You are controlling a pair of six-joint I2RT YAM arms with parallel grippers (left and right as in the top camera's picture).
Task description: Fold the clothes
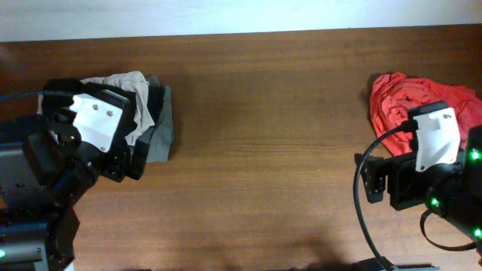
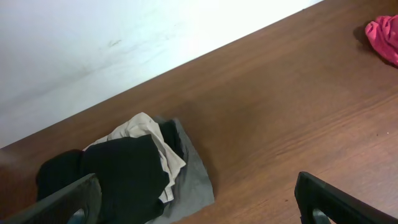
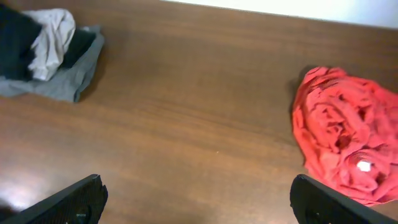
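The 2 arms sit near, left arm [image 1: 47, 172] at the left and right arm [image 1: 444, 192] at the right. Left gripper [image 2: 199, 205] has its jaws spread wide, empty. Right gripper [image 3: 199, 202] is likewise spread wide and empty.

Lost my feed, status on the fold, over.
Left end effector, right end effector open, empty. Black shirt folded. Beige garment, grey garment piled with it.

Wooden table [image 1: 263, 113] fills the frame. 9–10 o'clock: beige garment [image 1: 135, 81] heaped on grey garment [image 1: 162, 132], with the left arm [image 1: 98, 120] overlapping their left side. 2–3 o'clock: crumpled red-orange garment [image 1: 399, 98], right arm [image 1: 435, 139] overlapping its lower edge. Right gripper [image 1: 367, 178] over bare wood, pointing toward 12 o'clock.
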